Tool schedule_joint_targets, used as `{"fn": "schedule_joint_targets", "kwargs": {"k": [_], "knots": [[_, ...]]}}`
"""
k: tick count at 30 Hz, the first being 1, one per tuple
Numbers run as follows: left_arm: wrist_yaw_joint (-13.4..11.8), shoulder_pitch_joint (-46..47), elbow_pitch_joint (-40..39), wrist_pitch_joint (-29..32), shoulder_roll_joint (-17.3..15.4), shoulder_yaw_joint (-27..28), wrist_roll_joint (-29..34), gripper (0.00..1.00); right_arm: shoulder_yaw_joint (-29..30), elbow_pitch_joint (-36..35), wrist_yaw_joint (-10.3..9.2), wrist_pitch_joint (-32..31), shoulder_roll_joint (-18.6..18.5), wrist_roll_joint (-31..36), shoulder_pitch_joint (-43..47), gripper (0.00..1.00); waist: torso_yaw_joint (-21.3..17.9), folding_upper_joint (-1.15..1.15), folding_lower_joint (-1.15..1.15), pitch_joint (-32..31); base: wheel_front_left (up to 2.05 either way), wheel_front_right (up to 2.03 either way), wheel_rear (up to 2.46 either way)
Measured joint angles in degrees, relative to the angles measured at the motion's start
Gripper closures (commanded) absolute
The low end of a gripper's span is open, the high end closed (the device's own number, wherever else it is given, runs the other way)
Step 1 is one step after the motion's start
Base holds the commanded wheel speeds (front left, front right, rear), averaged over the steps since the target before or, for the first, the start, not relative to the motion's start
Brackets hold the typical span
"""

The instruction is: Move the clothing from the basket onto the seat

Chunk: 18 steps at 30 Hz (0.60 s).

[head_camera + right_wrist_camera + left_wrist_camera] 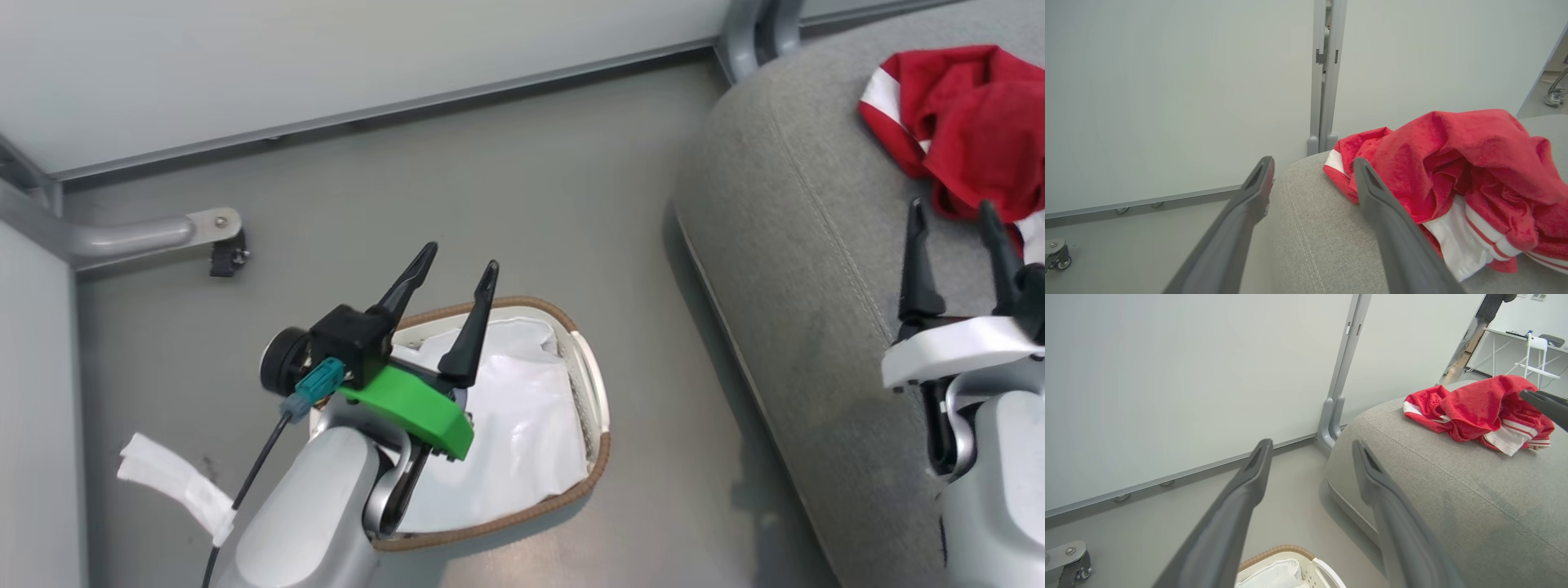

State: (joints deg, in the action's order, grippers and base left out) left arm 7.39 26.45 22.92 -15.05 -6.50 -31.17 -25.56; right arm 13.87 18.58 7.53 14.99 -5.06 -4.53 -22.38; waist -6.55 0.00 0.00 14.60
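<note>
No readable text, label, brand or number shows anywhere.

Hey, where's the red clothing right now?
In the head view the clothing lies crumpled at the upper right on the seat, just beyond the right gripper.

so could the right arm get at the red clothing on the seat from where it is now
Probably yes. The right gripper is open, its fingertips close to the clothing, which lies loose on the seat. Nothing stands between them, so a short reach forward should do.
</note>
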Motion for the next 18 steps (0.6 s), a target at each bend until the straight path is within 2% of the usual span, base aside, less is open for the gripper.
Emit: {"fn": "schedule_joint_targets", "kwargs": {"k": [8, 18], "knots": [[-0.31, -6.48, 1.14, -0.01, 0.41, 9.84, 3.65, 0.0, -3.16, 1.59, 0.0, 0.0, 1.54, -0.71, 2.62, 0.0, 4.01, 0.0, 0.0, -3.84, 0.0, 0.0, 0.0], [-0.3, -15.04, 0.88, -0.08, 1.66, 18.83, 8.2, 0.0, -5.64, 2.7, 0.0, 0.0, 2.02, -2.03, 7.33, 0.0, 6.37, 0.0, 0.0, -8.6, 0.0, 0.0, 0.0]]}}
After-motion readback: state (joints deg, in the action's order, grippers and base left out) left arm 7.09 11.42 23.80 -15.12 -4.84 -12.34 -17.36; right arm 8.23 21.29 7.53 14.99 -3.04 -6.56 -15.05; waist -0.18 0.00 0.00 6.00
